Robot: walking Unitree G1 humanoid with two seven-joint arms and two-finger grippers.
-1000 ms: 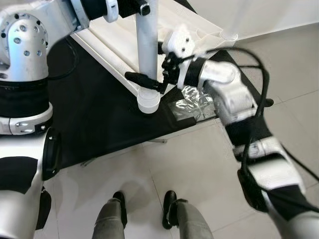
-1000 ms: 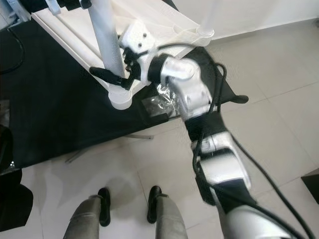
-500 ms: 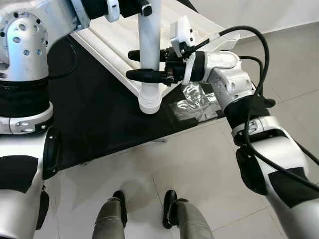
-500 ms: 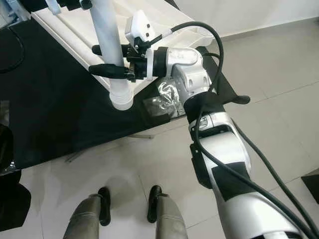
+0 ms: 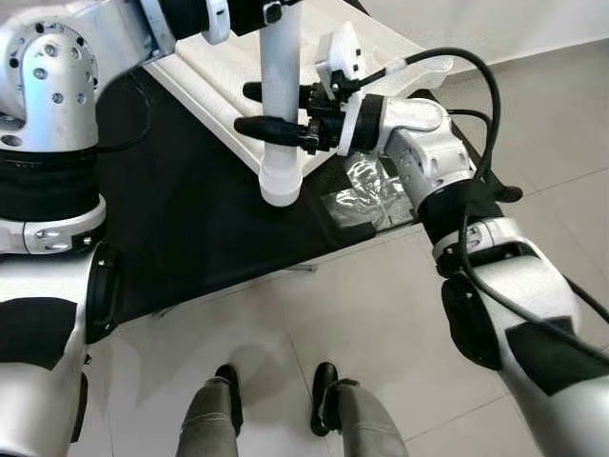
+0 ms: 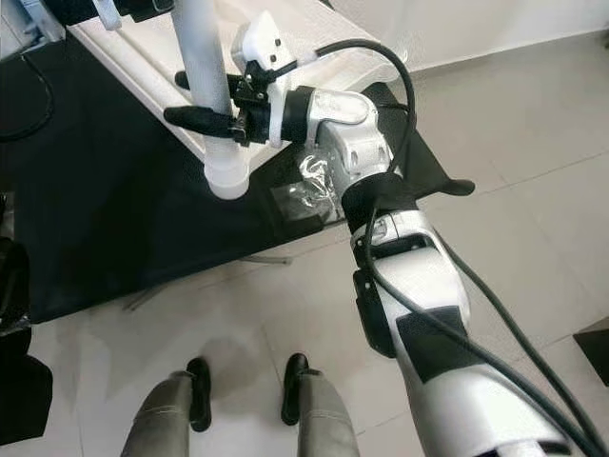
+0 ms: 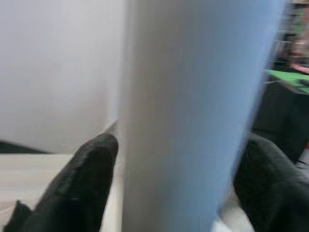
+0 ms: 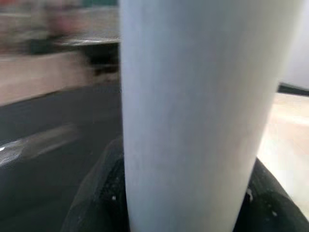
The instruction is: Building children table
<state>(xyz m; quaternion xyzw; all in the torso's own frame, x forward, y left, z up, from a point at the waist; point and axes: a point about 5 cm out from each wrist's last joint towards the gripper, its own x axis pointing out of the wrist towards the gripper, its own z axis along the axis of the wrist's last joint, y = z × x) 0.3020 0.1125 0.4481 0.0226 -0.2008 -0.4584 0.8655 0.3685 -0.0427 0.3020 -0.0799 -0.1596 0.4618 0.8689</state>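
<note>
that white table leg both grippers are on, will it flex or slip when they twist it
The white table leg looks like a rigid plastic tube, so it probably won't flex. Its smooth, glossy round surface could slip between the right gripper fingers. The left gripper holding it higher up should help steady it.

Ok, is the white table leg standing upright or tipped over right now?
Upright. The table leg stands near vertical at the white tabletop's corner, with the right gripper around its lower part and the left gripper around it higher up.

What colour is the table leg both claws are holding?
White. The table leg shows best in the left eye view.
</note>
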